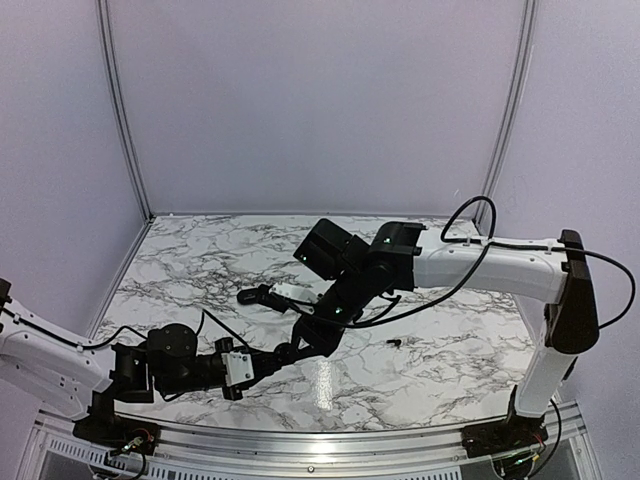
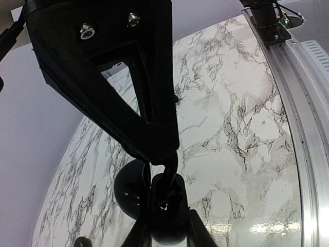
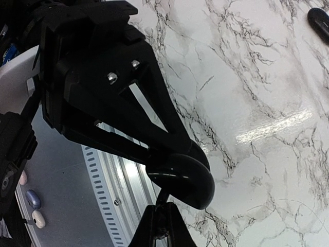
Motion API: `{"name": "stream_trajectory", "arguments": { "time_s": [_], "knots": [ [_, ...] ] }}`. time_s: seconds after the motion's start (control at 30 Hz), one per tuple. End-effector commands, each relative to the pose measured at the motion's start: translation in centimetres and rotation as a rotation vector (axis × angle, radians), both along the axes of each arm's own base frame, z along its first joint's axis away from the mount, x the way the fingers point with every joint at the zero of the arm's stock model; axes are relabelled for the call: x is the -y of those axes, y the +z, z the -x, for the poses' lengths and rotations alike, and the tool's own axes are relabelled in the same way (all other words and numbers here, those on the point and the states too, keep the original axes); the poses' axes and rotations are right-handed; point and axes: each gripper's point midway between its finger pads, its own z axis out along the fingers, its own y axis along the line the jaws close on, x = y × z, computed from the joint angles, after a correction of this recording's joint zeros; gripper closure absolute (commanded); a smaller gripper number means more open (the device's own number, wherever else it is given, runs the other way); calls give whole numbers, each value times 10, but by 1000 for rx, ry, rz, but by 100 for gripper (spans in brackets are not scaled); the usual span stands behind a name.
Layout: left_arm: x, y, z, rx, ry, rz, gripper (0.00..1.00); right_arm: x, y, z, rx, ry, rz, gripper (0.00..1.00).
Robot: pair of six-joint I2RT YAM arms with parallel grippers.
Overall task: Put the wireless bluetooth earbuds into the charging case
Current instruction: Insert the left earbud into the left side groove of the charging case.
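Note:
The glossy black charging case (image 2: 167, 208) stands open, its round lid (image 2: 126, 190) swung to the left. My left gripper (image 2: 167, 235) is shut on the case body from both sides. My right gripper (image 3: 163, 222) is shut on a tiny black earbud (image 2: 172, 165) and holds it at the case's opening, touching it. In the right wrist view the lid (image 3: 187, 177) hides the case's wells. In the top view both grippers meet mid-table, left (image 1: 296, 348) and right (image 1: 318, 333). A loose earbud (image 1: 395, 343) lies to their right and shows in the left wrist view (image 3: 320, 21).
A marble table top (image 1: 450, 340) with a metal rail (image 2: 308, 118) along its near edge. Another small black piece (image 2: 82, 242) lies left of the case. Pale walls stand around the table.

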Motion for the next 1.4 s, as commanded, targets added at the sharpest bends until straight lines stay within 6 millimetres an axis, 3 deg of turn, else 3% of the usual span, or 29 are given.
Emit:
{"name": "stream_trajectory", "arguments": {
  "time_s": [0.0, 1.37],
  "knots": [
    [7, 11, -2, 14, 2, 20, 100, -7, 5, 4, -6, 14, -12, 97],
    [11, 11, -1, 15, -10, 14, 100, 0, -17, 4, -6, 5, 62, 100]
  ]
}}
